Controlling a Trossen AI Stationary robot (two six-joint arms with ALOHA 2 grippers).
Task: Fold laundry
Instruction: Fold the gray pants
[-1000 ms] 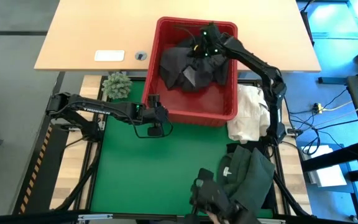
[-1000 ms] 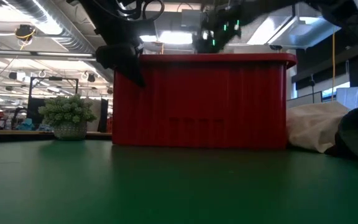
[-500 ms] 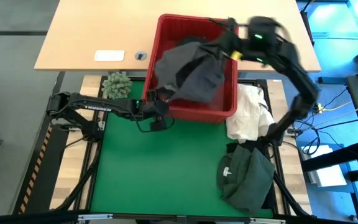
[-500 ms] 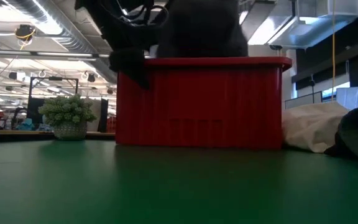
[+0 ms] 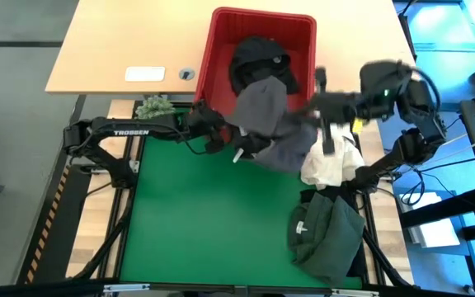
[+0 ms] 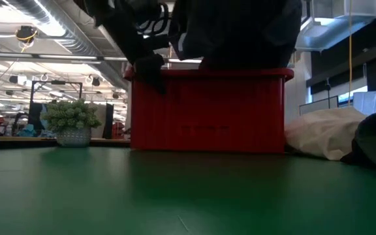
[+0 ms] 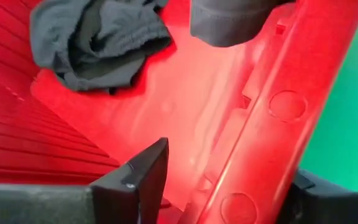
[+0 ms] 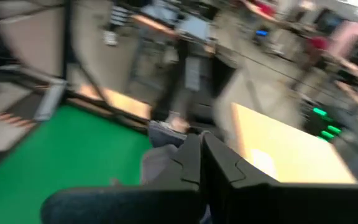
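Note:
A dark grey garment [image 5: 272,124] hangs from my right gripper [image 5: 317,106], which is shut on it above the near right corner of the red basket [image 5: 221,49]. In the low view the garment [image 6: 240,29] hangs above the basket's rim [image 6: 207,73]. A black garment [image 5: 261,59] lies inside the basket and shows in the left wrist view [image 7: 98,43]. My left gripper [image 5: 213,134] is at the basket's near left corner. A dark green garment [image 5: 328,235] lies on the mat's near right part. My left gripper straddles the basket's near rim [image 7: 253,143], one finger [image 7: 145,177] inside the wall and one outside. It comes level from the table's left. My right gripper pinches a bunched part of the grey garment [image 8: 163,158] between its shut fingers. The cloth hangs slack below, its lower part draped over the basket's near rim [image 5: 291,153].
A cream-white cloth heap [image 5: 330,158] lies right of the basket. A small potted plant [image 5: 153,107] stands at the mat's far left corner. A white card [image 5: 145,74] and a small disc [image 5: 187,74] sit on the wooden table. The green mat [image 5: 204,223] has free room.
My right gripper has pulled the grey garment up out of the basket and swung toward the table's right and near side. The cloth has spread out and now trails over the near rim. The basket has slid toward the far edge, my left gripper moving with it.

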